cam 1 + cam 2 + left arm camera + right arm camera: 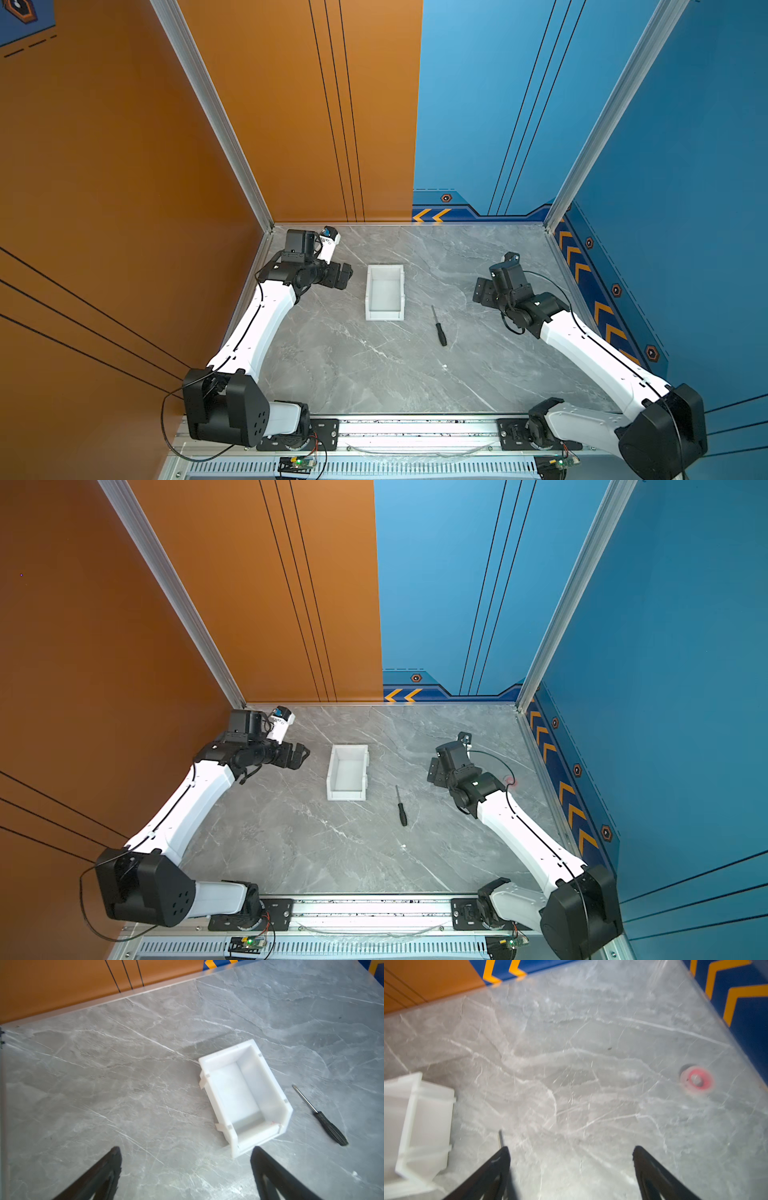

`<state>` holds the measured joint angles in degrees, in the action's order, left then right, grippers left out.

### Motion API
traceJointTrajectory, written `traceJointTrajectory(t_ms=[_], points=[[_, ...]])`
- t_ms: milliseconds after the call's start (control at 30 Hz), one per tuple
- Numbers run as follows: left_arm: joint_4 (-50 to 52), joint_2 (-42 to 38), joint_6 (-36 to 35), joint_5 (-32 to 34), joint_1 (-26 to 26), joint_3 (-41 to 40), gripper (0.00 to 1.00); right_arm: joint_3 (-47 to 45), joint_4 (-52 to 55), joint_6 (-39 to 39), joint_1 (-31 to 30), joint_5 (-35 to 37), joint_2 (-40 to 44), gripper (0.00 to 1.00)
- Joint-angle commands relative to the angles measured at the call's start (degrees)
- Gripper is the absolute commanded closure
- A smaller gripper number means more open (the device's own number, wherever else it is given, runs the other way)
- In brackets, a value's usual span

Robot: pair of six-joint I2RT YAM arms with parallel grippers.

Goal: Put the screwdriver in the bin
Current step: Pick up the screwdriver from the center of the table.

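The right claw [571, 1148] stands wide open with nothing between its fingers. Its wrist view cuts both fingers off at the frame's edge, and the whole picture is smeared. Beside one fingertip only the thin tip of the screwdriver [501, 1136] pokes out, and that finger hides the handle. The bin [431, 1105] is cropped at the edge there, and a red round spot [696, 1080] on the tabletop [591, 1064] is too blurred to identify.

The left claw [187, 1148] is also wide open and empty, with only its fingertips in frame, near a short end of the bin [224, 1057].

In both top views the screwdriver [438, 326] [401, 806] lies flat on the tabletop, outside the bin [368, 291] and just off its near right corner without touching it. Its handle points toward the robot. From above, both claws are dark shapes that are hard to make out.

The hexagon badges [616, 290] on the blue wall [706, 166] are too small to read.
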<state>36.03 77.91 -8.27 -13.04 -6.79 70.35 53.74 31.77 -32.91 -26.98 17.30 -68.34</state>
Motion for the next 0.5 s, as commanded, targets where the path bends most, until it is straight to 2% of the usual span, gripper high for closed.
traceJointTrajectory(t_ms=[0,100,233,467], points=[[7.97,-0.06,0.58,-3.57,-0.78,2.29,0.02,-0.47,9.71,-6.18,-2.48,-2.98,2.89,0.13],[8.95,-0.6,-0.06,-3.58,-1.47,3.33,0.02,-1.68,10.0,-6.18,-4.45,-7.86,2.5,0.21],[11.16,-1.09,-0.94,-4.27,-2.01,4.83,0.02,-2.07,10.23,-5.33,-7.43,-7.68,-0.15,0.25],[12.79,-2.5,-1.58,1.0,-2.86,4.54,0.02,0.38,6.63,-1.99,-9.18,-12.27,-11.32,0.41]])
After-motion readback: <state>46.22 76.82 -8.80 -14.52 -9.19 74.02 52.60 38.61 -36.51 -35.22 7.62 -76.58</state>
